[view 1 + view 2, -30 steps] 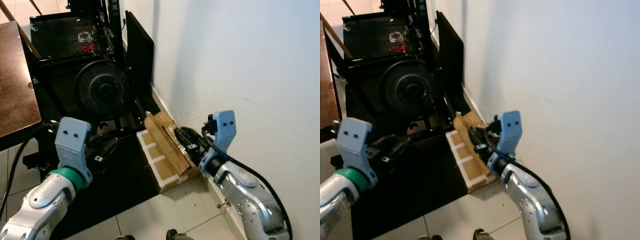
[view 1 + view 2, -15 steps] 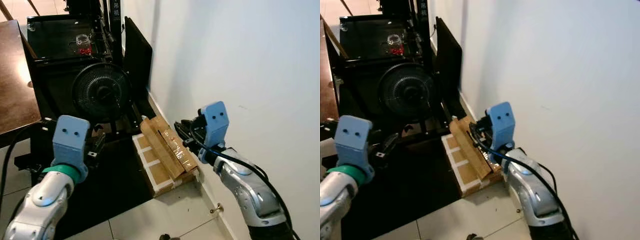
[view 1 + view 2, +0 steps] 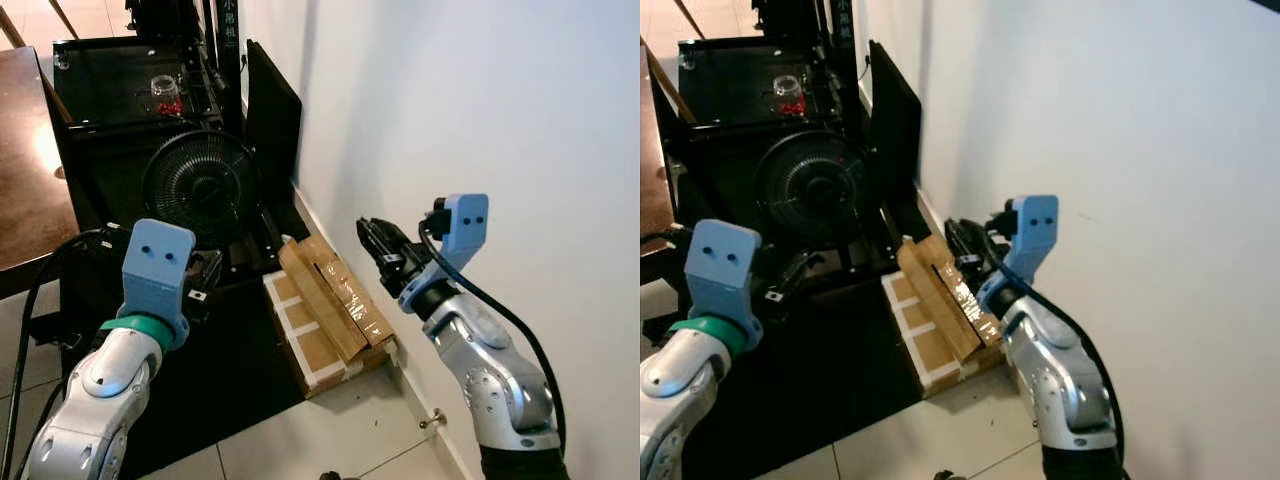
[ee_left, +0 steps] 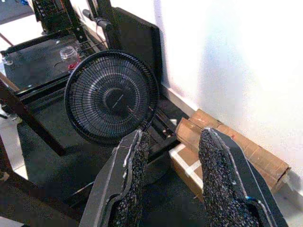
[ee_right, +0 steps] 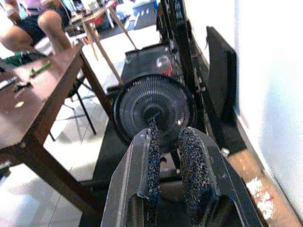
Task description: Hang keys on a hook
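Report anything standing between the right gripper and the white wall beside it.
Nothing visible does: open air separates the right gripper from the white wall. The cardboard lies lower, on the floor along the wall's foot.

Both arms are silver, with rounded, glossy shells. Behind the black fingers (image 4: 130,184) of each sits a pale blue block bearing two dark screw holes. The left arm (image 3: 95,400) carries a green ring just behind its block. A black cable loops along the right arm (image 3: 490,370) behind its fingers (image 5: 191,165), whose inner faces are coarse and speckled.
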Available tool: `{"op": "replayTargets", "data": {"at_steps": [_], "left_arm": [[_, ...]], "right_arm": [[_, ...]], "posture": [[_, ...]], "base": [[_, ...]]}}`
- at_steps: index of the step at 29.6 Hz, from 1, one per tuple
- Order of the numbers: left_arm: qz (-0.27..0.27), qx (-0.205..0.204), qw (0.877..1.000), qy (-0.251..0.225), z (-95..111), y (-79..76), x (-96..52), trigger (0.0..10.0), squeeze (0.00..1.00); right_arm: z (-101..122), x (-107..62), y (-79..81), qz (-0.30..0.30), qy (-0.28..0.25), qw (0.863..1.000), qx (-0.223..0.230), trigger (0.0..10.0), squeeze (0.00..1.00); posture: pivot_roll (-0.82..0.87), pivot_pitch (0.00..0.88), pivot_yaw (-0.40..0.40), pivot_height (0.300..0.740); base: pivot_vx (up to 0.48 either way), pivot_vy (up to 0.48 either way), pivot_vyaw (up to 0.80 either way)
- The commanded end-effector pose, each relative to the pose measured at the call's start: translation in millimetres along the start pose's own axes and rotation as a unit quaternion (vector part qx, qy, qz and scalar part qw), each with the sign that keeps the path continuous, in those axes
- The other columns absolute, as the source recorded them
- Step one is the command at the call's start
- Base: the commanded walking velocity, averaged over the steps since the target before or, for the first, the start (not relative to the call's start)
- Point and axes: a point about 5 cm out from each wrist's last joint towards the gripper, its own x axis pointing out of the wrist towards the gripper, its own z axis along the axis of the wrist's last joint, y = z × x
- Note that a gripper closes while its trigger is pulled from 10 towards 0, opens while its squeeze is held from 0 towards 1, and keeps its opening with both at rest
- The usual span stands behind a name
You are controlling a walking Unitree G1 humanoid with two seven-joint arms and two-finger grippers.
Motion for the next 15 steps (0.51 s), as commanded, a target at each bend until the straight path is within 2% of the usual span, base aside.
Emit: {"op": "replayTargets", "data": {"at_steps": [1, 8, 10, 12, 15], "left_arm": [[-0.002, -0.001, 1.0, 0.013, -6.9, 0.3, -1.4, 10.0, 0.0], [0.008, -0.014, 1.0, 0.018, -8.5, 3.0, -0.7, 10.0, 0.0], [0.003, -0.014, 1.0, 0.017, -9.9, 2.1, 0.4, 10.0, 0.0], [0.003, -0.014, 1.0, 0.017, -9.9, 2.1, 0.4, 10.0, 0.0], [0.001, -0.017, 1.0, 0.016, -10.9, 1.1, 1.1, 10.0, 0.0]], "right_arm": [[-3.8, -0.4, -0.4, 0.004, 0.001, 1.0, 0.001, 10.0, 0.0], [-4.5, -2.1, -2.9, -0.005, -0.003, 1.0, 0.008, 10.0, 0.0], [-6.0, -1.0, -2.0, -0.009, 0.0, 1.0, -0.014, 10.0, 0.0], [-6.0, -1.0, -2.0, -0.009, 0.0, 1.0, -0.014, 10.0, 0.0], [-6.7, 0.3, 0.7, 0.004, 0.002, 0.999, -0.035, 10.0, 0.0]], "posture": [[-0.06, 0.076, 0.037, 0.74], [-0.05, 0.084, 0.04, 0.74], [-0.05, 0.088, 0.043, 0.74], [-0.05, 0.088, 0.043, 0.74], [-0.04, 0.091, 0.043, 0.74]], "base": [[0.0, 0.0, 0.0], [0.0, 0.0, 0.0], [0.0, 0.0, 0.0], [0.0, 0.0, 0.0], [0.0, 0.0, 0.8]]}}
